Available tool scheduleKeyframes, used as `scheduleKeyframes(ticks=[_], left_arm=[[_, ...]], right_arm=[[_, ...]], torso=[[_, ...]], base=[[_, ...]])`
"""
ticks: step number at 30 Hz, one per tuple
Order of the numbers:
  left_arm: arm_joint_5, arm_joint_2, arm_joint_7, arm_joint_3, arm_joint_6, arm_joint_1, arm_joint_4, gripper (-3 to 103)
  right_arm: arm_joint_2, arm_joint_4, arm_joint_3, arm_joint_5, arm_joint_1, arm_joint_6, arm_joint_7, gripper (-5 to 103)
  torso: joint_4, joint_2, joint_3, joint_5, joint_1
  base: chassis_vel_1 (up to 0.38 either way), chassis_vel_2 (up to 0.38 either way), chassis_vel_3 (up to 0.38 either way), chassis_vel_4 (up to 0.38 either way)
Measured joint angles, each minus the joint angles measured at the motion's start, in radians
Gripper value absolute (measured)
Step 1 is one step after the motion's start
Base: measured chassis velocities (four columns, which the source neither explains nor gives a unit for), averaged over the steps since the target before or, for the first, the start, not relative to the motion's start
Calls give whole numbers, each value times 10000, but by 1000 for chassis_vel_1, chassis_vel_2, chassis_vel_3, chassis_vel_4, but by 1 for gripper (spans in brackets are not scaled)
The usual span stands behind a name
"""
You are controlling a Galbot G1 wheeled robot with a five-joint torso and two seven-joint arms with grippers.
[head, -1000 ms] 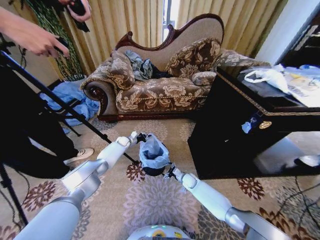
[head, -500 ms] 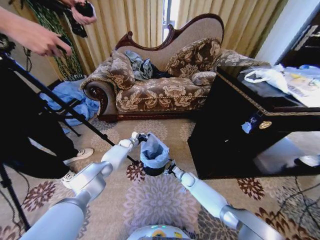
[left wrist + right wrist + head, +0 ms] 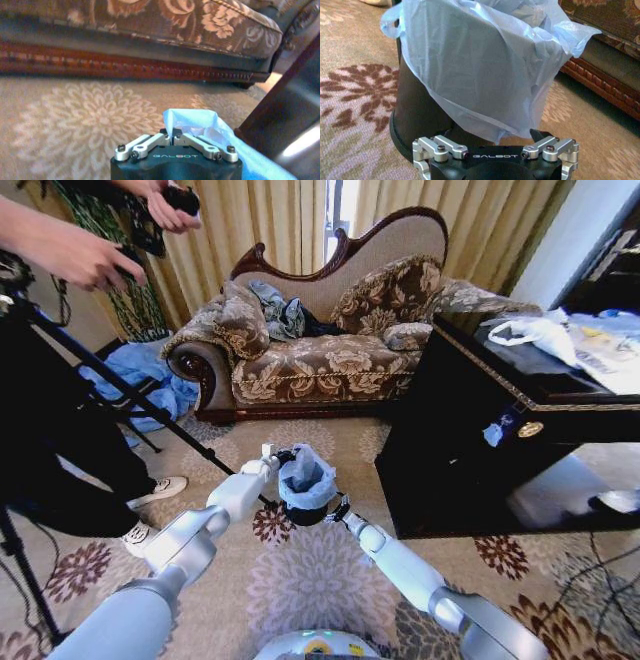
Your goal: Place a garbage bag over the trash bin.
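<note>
Both grippers at trash bin: left gripper clenched on garbage bag rim, carried farther back; right gripper released, below draped front. Mouth nearly seated.

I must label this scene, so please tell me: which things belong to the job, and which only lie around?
Job: garbage bag, trash bin, left gripper pinching the bag, right gripper open beside the bin.

Lying about: sofa, white plastic bag, blue cloth heap.
</note>
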Motion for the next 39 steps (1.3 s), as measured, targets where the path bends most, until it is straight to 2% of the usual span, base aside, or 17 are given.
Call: scheduleKeyframes(ticks=[2,10,14,19,20,22,24,27,32,39], left_arm=[[-338,-192,-221,-405,430,-49,140,0],[-348,-496,-780,-1313,1014,-23,578,0],[-340,-473,-856,-1462,1212,8,598,0],[-578,-343,-953,-1579,2050,-1,455,0],[-578,-343,-953,-1579,2050,-1,455,0],[-631,-184,-765,-1429,2593,-87,313,0],[-608,-128,-659,-1338,2765,-133,294,0],[43,5,-79,-982,2923,-281,378,0],[441,186,176,-726,2940,-282,282,0],[391,542,129,-905,3281,222,-207,0]], right_arm=[[98,-203,66,-144,36,0,-18,100],[251,-459,123,-352,42,0,-15,100],[268,-536,157,-466,49,29,-15,100],[272,-671,180,-602,31,297,-60,100],[272,-671,180,-602,31,297,-60,100],[363,-903,320,-734,29,699,-194,100],[409,-1016,396,-824,29,869,-234,100],[529,-1284,630,-1054,-12,1364,-307,100],[547,-1302,739,-1103,-65,1463,-285,100],[437,-1055,728,-1194,-5,1274,-260,100]], torso=[[-1,0,0,0,0],[-1,0,0,0,0],[-1,0,0,-1,0],[-2,0,0,-2,0],[-2,0,0,-2,0],[-2,0,0,1,0],[-2,0,0,-1,0],[0,0,0,1,0],[-3,1,-1,0,0],[0,6,-7,4,-5]], base=[[0,0,0,0],[0,0,0,0],[0,0,0,0],[0,0,0,0],[0,0,0,0],[0,0,0,0],[0,0,0,0],[0,0,0,0],[0,0,0,0],[0,0,0,0]])
